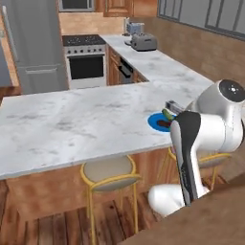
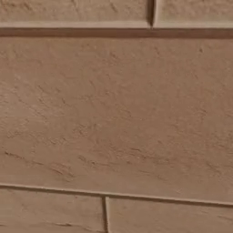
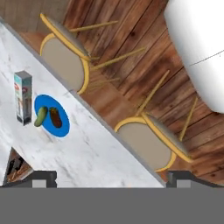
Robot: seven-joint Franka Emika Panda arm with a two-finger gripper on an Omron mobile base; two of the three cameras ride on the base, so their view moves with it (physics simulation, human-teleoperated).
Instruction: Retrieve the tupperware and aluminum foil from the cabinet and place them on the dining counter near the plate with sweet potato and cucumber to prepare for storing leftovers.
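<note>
Hand view, nearest first: the gripper (image 3: 111, 177) looks down from above, its two dark fingertips (image 3: 43, 177) set wide apart at the lower edge, with nothing between them. Below it, at 5 o'clock in the frame, a yellow-framed stool (image 3: 146, 142) stands on the wooden floor (image 3: 131, 52); a second stool (image 3: 65, 57) stands at 11 o'clock. The dining counter (image 3: 87, 148) crosses the frame diagonally from upper left to bottom centre. On it, at 9 o'clock, lies the blue plate (image 3: 61, 124) carrying the green cucumber (image 3: 40, 116) and the brown sweet potato (image 3: 55, 117). The aluminum foil (image 3: 23, 97) lies just beside the plate, on the side away from the stools, its long axis parallel to the cucumber.

Left base view: the white arm (image 1: 201, 129) fills the 4 o'clock region, partly covering the plate (image 1: 155, 120). The foil carton (image 1: 173, 105) lies at the plate's 1 o'clock. Beyond the dining counter (image 1: 72, 124), at 12 o'clock, stand an oven (image 1: 86, 60) and, on the far worktop, a silver toaster (image 1: 143, 42).

Right base view: brown brick surface (image 2: 116, 113) at close range.
</note>
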